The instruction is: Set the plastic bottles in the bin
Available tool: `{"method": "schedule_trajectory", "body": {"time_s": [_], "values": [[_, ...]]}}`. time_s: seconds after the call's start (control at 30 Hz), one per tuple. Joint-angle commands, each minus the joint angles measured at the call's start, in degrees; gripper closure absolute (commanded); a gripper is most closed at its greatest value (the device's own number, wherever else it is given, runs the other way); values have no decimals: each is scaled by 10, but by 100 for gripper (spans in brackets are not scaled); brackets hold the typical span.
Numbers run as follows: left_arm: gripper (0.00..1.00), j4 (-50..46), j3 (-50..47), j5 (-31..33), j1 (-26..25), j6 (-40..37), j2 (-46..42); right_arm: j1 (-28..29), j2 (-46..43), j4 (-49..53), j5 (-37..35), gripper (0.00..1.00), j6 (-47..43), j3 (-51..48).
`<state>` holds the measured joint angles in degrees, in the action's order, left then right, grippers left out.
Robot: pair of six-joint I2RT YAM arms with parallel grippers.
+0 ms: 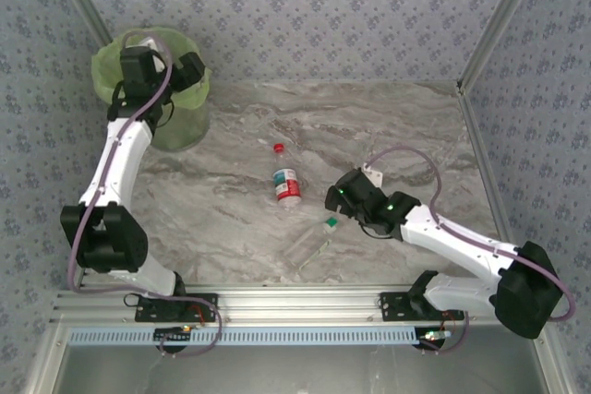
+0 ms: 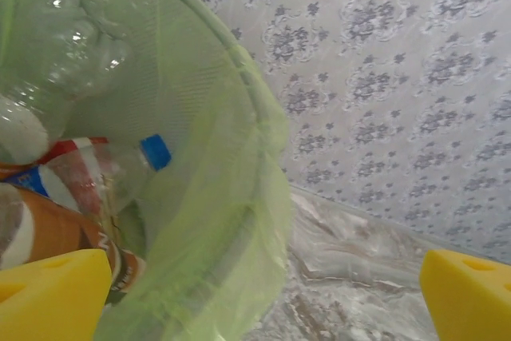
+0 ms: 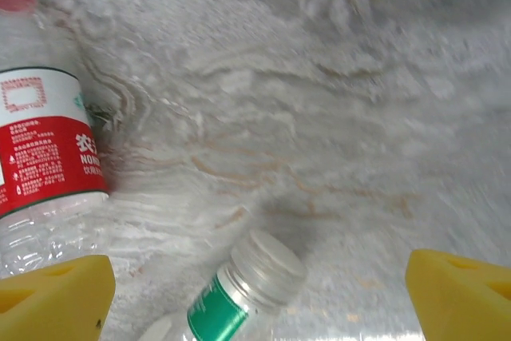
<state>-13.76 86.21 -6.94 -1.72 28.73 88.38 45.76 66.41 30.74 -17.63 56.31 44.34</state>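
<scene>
- Left gripper [image 2: 259, 297] hangs over the bin [image 1: 185, 126], jaws spread wide and empty; several bottles [image 2: 72, 173] lie inside.
- Right gripper [image 3: 259, 297], jaws wide and grasping nothing, hovers over a green-banded bottle [image 1: 309, 244] lying near a red-labelled bottle [image 1: 287, 182] on the table [image 1: 416, 126].

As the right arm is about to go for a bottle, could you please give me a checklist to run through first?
1. Right gripper open and empty: ok.
2. Green-banded bottle lined up: ok, its cap sits between the fingertips in the right wrist view.
3. Red-labelled bottle clear of the grasp: cannot tell, it lies close beside one finger.
4. Left gripper open and empty: ok.
5. Mouth of the bin free: not ok, the left gripper hangs over it.
6. Room in the bin: ok, the bottles inside lie below the rim.
</scene>
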Motion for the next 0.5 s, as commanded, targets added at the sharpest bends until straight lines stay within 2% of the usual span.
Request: {"method": "schedule_trajectory", "body": {"time_s": [0.0, 0.17, 0.27, 0.33, 0.47], "values": [[1, 20, -52, -21, -10, 47, -53, -7, 20, 90, 38, 4, 119, 31], [1, 43, -157, -23, -30, 99, -105, -23, 67, 59, 101, 1, 220, 35], [1, 48, -195, -29, -43, 101, -129, -19, 100, 49, 115, 2, 228, 53], [1, 41, -196, -41, -46, 78, -135, -21, 126, 62, 120, 1, 231, 73], [1, 12, -174, -42, -47, 51, -137, -20, 171, 18, 155, 2, 235, 78]]}}
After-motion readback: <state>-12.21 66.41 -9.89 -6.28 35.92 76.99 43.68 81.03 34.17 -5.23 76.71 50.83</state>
